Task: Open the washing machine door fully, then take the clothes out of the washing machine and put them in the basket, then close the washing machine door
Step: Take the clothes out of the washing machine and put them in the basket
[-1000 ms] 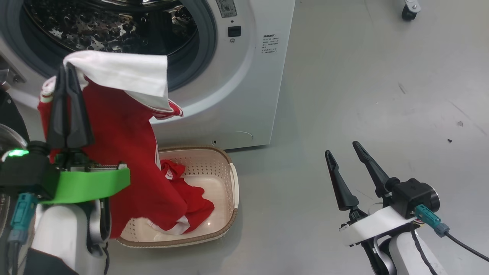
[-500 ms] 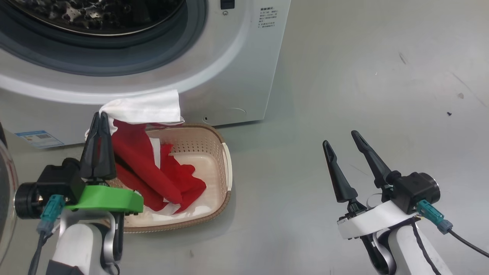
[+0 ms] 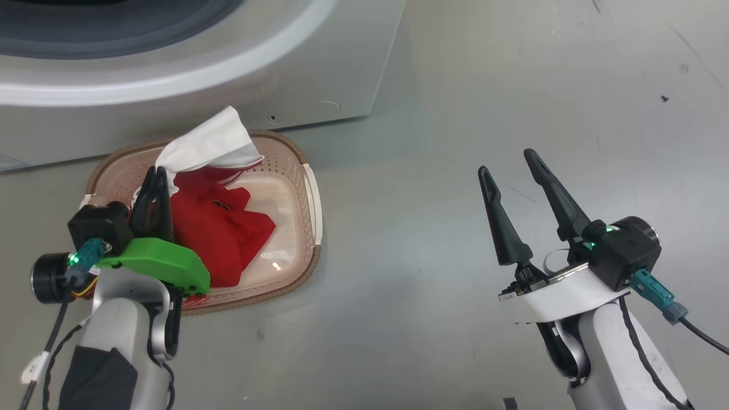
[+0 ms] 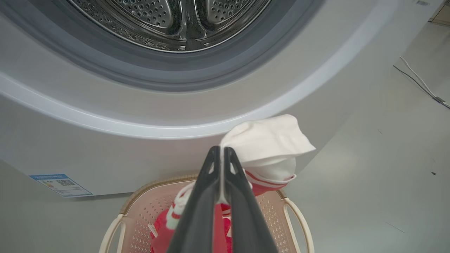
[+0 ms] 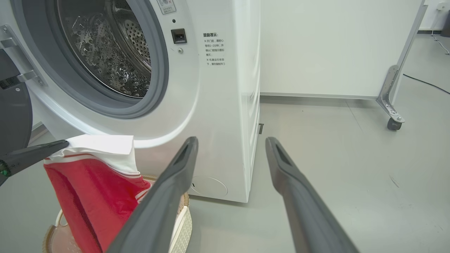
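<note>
One red garment (image 3: 222, 228), white trim, hanging into cream basket (image 3: 296, 193)

Washing machine (image 5: 218, 105): white front-loader with a grey ring and a steel drum.
Door (image 5: 12, 116): black, swung open beside the washing machine's opening.
Basket (image 3: 312, 193): cream, perforated, brown rim, on the floor just before the washing machine.
Clothes (image 3: 222, 228): red, heaped inside the basket, with the white end raised above its rim.
</note>
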